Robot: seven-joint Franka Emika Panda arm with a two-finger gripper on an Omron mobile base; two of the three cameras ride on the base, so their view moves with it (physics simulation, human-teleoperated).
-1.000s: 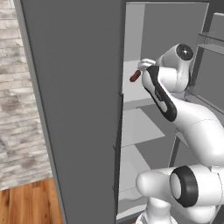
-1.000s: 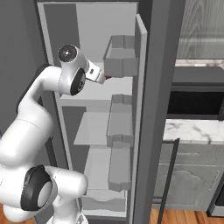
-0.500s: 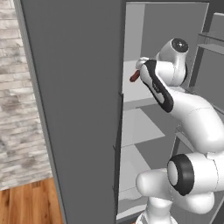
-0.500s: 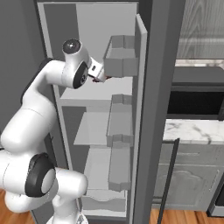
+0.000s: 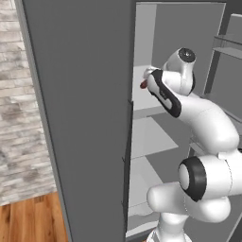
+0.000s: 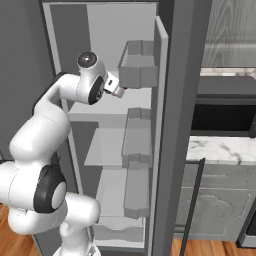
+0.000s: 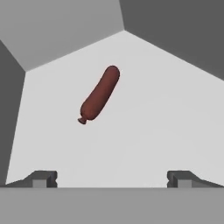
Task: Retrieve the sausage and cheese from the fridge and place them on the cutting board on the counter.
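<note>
Hand view: sausage (image 7: 99, 95) lies flat on fridge shelf (image 7: 144, 113), long axis running 1-to-7 o'clock; gripper (image 7: 112, 178) spread wide, holding nothing.

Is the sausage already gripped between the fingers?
No: in the hand view the sausage lies free on the light fridge shelf, well ahead of the open fingers.

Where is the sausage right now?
The sausage lies alone on a light grey shelf inside the open fridge, ahead of the open gripper in the hand view; in the left base view its red end peeks out beside the hand.
</note>
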